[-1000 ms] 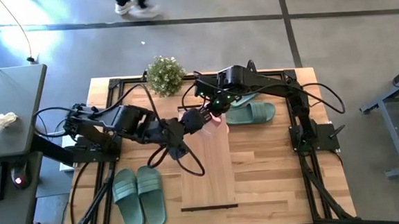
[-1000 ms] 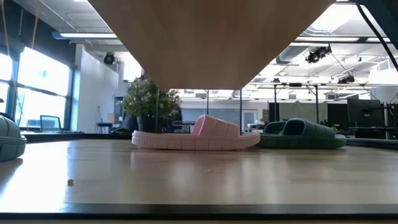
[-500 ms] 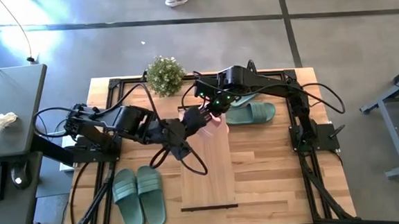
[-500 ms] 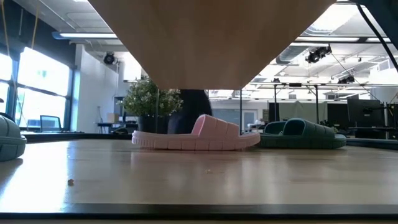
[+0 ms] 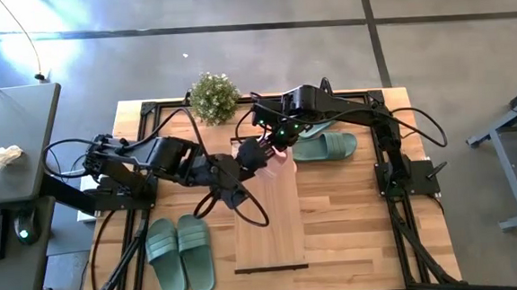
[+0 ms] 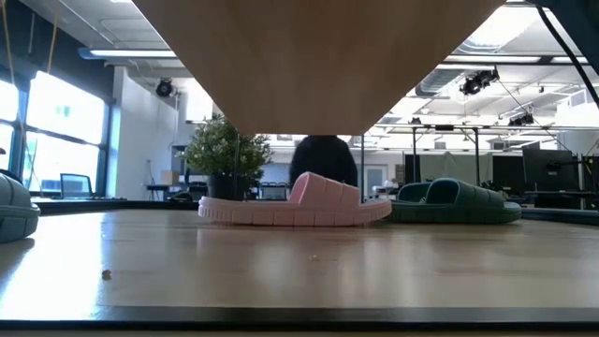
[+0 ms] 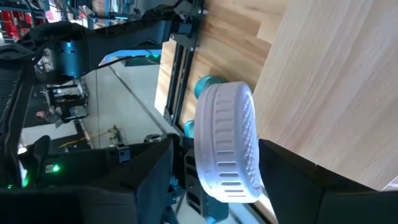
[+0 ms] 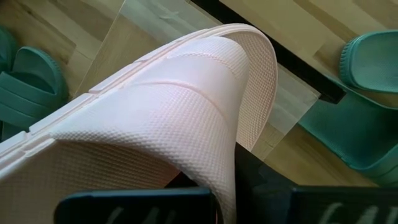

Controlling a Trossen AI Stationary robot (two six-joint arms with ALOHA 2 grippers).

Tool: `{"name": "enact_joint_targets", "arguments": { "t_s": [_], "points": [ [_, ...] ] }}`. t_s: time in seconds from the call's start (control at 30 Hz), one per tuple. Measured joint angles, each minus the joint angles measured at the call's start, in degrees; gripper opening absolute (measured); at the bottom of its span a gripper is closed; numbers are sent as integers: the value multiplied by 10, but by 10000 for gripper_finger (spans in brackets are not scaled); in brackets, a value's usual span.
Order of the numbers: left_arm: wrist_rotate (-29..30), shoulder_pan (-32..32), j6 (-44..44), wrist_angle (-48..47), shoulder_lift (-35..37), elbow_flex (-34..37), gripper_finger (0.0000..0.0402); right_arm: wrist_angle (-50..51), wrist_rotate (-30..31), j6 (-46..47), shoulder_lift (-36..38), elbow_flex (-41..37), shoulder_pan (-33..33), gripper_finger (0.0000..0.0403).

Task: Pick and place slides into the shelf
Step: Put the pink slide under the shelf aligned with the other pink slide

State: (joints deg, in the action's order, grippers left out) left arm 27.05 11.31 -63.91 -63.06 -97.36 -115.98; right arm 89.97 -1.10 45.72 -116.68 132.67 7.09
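Landmark is the shelf [image 5: 268, 212], the long light-wood plank running down the middle of the table [image 5: 352, 211].

Both grippers meet at the shelf's far end, by the potted plant [image 5: 212, 96]. The right gripper [image 5: 279, 142] is fully closed, pinching a pink slide [image 8: 168, 112] by its edge; the right wrist view shows that slide filling the frame over the shelf's far end bar. The left gripper [image 5: 257, 154] sits just beside it over the same end, fingers part open around a pale slide [image 7: 227, 149], sole toward the camera, between them; I cannot tell if they press on it or just bracket it.

Another pink slide [image 6: 295, 201] lies flat on the table under the shelf, long axis crosswise in the low view.

One green pair [image 5: 180, 253] lies beside the shelf on the left-arm side, near end, long axes parallel to the shelf. A second green pair [image 5: 323, 145] lies on the right-arm side at the far end, long axes across the shelf.

Key relation: the held slide is right at the shelf's far end, both arms equally near, and the landing spot lies directly below. Likely a handover or a two-gripper set-down onto the top plank.
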Motion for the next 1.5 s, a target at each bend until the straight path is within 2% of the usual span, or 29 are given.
{"name": "enact_joint_targets", "arguments": {
  "t_s": [0.23,0.4,0.53,0.93,1.03,1.3,1.5],
  "points": [
    [-5,5,17,0,0,0,163,0,1,-4,0,0,0,0],
    [-4,5,23,0,0,0,144,0,1,-4,0,0,0,0],
    [-1,8,23,0,0,0,149,1,0,-7,0,0,0,0],
    [14,12,35,3,-9,1,201,0,8,-12,0,-6,-3,0],
    [17,12,57,15,-9,10,201,-4,5,-18,1,-21,-2,0],
    [60,11,48,8,-10,39,187,-2,-12,-30,2,-36,5,0],
    [66,11,53,14,-12,41,190,-4,-10,-41,2,-37,7,0]
  ]
}}
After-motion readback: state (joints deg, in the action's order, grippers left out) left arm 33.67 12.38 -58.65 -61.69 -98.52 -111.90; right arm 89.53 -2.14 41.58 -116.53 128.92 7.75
